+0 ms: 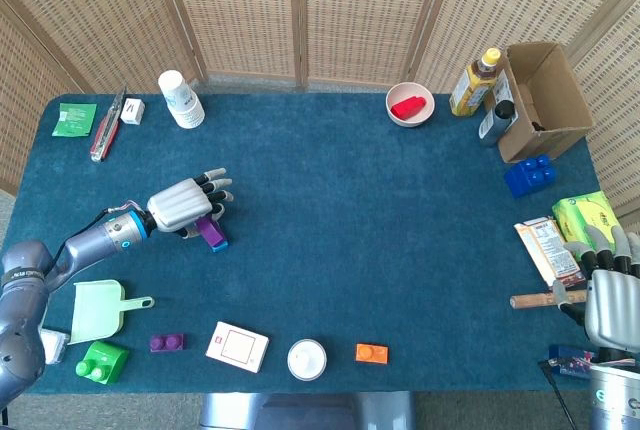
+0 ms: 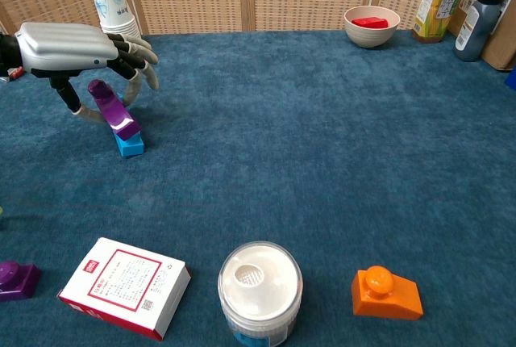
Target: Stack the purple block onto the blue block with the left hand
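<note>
A: While your left hand (image 2: 76, 48) hovers over the left side of the table (image 1: 330, 210), where is the purple block (image 2: 114, 110)?

B: It lies tilted on the blue block (image 2: 129, 144), touching it, just under your curled fingers (image 2: 135, 55). Whether they grip it, I cannot tell.

A: And your right hand (image 1: 610, 295)?

B: It sits at the near right edge, fingers apart, holding nothing, beside the snack packets (image 1: 565, 235).

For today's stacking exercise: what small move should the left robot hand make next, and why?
Probably press the purple block flat onto the blue block. The purple block leans tilted on it, not seated, with the left robot hand right above it.
</note>
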`<state>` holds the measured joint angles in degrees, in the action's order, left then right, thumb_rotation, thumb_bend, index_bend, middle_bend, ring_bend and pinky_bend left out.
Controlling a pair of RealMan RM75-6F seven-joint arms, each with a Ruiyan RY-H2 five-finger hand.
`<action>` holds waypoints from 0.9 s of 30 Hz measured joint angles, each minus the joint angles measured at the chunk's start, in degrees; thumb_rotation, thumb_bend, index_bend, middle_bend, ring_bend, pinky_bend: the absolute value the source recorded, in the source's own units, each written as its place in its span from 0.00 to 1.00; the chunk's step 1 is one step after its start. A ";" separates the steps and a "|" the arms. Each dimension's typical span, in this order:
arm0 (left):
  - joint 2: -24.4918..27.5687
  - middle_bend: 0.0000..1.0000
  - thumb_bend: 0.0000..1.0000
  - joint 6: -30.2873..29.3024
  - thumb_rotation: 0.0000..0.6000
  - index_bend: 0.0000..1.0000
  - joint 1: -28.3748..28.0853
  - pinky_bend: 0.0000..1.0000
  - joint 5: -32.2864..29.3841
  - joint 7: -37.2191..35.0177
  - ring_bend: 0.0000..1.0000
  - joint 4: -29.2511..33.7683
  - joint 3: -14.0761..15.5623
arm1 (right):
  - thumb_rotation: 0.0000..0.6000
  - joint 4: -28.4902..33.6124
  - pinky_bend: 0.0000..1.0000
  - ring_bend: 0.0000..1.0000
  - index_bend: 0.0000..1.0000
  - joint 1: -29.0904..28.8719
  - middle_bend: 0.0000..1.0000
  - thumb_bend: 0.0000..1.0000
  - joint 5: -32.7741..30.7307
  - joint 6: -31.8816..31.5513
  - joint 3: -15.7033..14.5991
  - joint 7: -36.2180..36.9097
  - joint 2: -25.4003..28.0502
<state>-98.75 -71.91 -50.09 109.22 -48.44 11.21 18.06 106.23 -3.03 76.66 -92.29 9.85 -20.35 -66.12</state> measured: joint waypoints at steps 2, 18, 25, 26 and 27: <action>0.04 0.27 0.36 -0.07 1.00 0.63 -0.14 0.00 -0.17 -0.24 0.11 0.07 -0.01 | 1.00 -0.03 0.08 0.00 0.32 0.04 0.17 0.29 -0.01 -0.01 0.02 0.17 0.06; 1.61 0.26 0.36 0.58 1.00 0.63 -0.40 0.00 -0.28 -1.68 0.11 1.98 0.91 | 1.00 -0.25 0.08 0.00 0.32 0.33 0.17 0.29 0.48 -0.27 -0.09 0.88 0.14; 2.43 0.25 0.36 1.51 1.00 0.62 -1.16 0.00 -0.03 -2.51 0.11 3.28 1.44 | 1.00 -0.13 0.08 0.00 0.33 0.43 0.17 0.28 0.69 -0.45 -0.14 0.74 0.08; 2.56 0.25 0.36 1.60 1.00 0.62 -1.28 0.00 -0.02 -2.66 0.11 3.46 1.49 | 1.00 -0.08 0.08 0.00 0.33 0.44 0.17 0.28 0.70 -0.46 -0.13 0.70 0.08; 2.70 0.25 0.36 1.70 1.00 0.62 -1.42 0.00 0.00 -2.79 0.11 3.65 1.53 | 1.00 -0.06 0.08 0.00 0.32 0.44 0.17 0.28 0.71 -0.47 -0.13 0.67 0.08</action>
<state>-96.06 -70.21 -51.51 109.22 -51.23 14.87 19.59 106.17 -2.59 77.38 -92.76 9.72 -19.68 -66.03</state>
